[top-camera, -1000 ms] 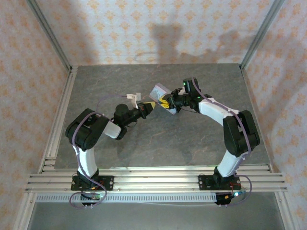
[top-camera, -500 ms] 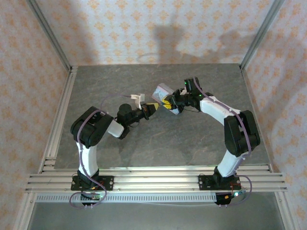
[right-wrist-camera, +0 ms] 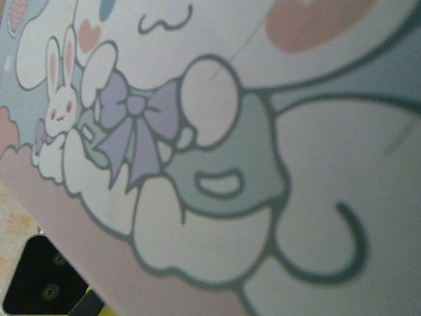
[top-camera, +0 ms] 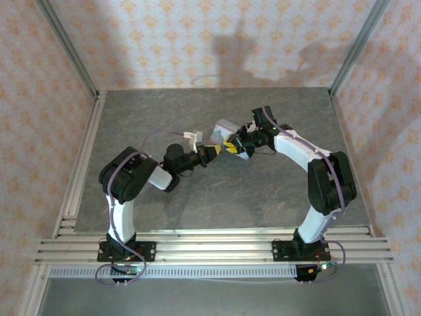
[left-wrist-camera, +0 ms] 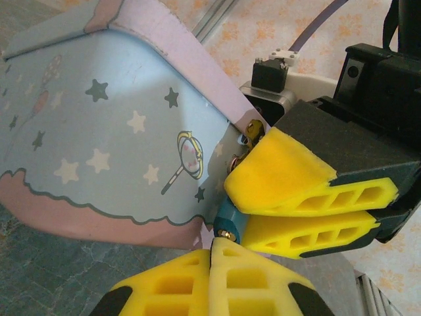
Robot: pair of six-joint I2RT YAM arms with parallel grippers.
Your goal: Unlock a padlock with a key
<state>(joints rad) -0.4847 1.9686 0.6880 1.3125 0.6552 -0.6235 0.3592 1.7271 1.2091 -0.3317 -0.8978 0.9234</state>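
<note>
Left hand: yellow fingers pressed together, tips just under the tiny dark teal padlock. Right hand clamped on that padlock, at the edge of the pale blue-and-pink cartoon tin box, tilted over the grey table.

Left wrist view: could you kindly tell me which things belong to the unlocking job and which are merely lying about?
Part of the job:
- padlock, pinched by the right gripper
- left gripper, shut, tips at the lock's lower end
- pastel cartoon tin, which the lock fastens

Just there:
- grey table
- patterned wall
</note>
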